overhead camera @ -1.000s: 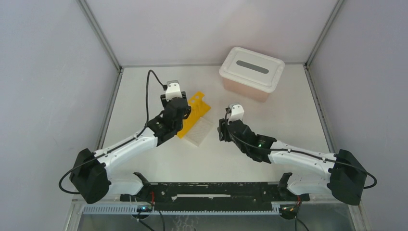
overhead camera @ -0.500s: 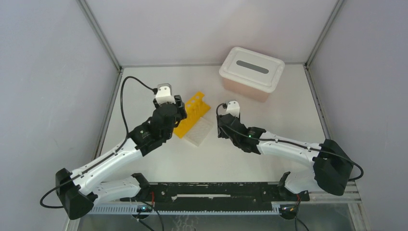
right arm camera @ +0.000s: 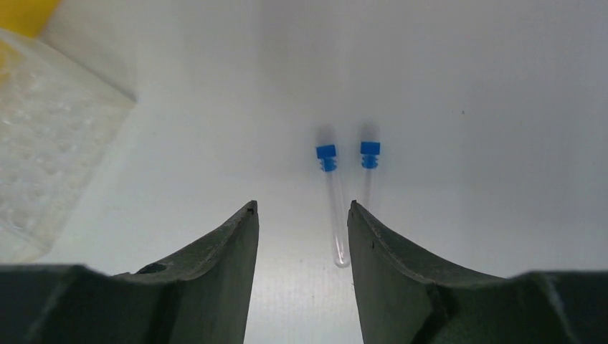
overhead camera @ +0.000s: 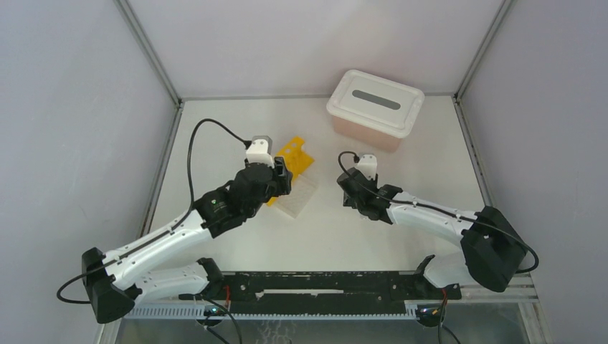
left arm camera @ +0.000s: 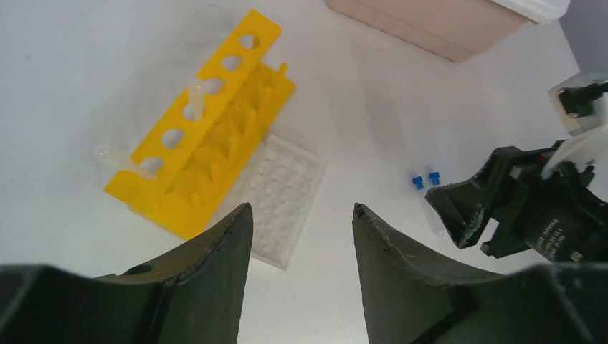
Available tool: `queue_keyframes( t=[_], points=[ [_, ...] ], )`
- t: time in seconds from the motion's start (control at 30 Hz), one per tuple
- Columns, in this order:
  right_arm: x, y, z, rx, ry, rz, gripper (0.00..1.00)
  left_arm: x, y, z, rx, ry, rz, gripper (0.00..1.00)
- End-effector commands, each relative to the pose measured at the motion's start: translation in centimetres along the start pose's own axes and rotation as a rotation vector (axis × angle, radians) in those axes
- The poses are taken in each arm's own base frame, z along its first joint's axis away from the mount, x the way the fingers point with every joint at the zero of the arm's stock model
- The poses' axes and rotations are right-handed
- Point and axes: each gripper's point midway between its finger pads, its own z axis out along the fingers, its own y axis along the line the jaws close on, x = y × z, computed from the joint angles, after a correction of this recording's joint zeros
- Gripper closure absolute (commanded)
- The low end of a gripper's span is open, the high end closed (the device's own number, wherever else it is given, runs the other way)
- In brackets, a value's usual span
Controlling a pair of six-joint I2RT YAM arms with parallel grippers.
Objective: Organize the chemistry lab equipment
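my right gripper [right arm camera: 302, 208] released, hanging over two blue-capped tubes [right arm camera: 334, 201] lying side by side. my left gripper [left arm camera: 301, 215] released too, above yellow rack [left arm camera: 215, 154] and grid rack [left arm camera: 283, 197], which touch.

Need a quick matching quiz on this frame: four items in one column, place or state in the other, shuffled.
Items:
1. yellow rack
2. grid rack
3. blue-capped tubes
4. tub

Place or state:
a. lying flat, side by side
b. at the back of the table, white lid on
c. row of round holes along the top
d. clear, right beside the yellow rack

Pairs: 1-c, 2-d, 3-a, 4-b
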Motion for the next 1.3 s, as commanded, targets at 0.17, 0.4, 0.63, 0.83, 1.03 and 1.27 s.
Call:
queue_keyframes(
  t=[0.17, 0.4, 0.63, 0.83, 1.03, 1.27],
  points=[
    [3.0, -1.6, 1.3, 0.051, 0.106, 0.032, 0.46, -1.4, -2.6, -1.6, 0.102, -0.011, -0.068, 0.42],
    [3.8, -1.6, 2.2, 0.050, 0.142, 0.033, 0.48, -2.2, -2.6, -2.3, 0.116, -0.032, -0.082, 0.43],
    [4.3, -1.2, 2.9, 0.040, 0.160, 0.030, 0.51, -2.1, -2.5, -2.4, 0.114, -0.036, -0.084, 0.43],
    [4.7, -1.2, 3.2, 0.043, 0.171, 0.026, 0.52, -2.1, -2.6, -2.3, 0.114, -0.032, -0.084, 0.42],
    [5.1, -1.2, 3.3, 0.045, 0.181, 0.026, 0.55, -2.2, -2.6, -2.3, 0.112, -0.035, -0.083, 0.43],
    [6.2, -1.2, 3.2, 0.041, 0.200, 0.037, 0.59, -2.2, -2.2, -2.6, 0.104, -0.040, -0.085, 0.42]
  ],
)
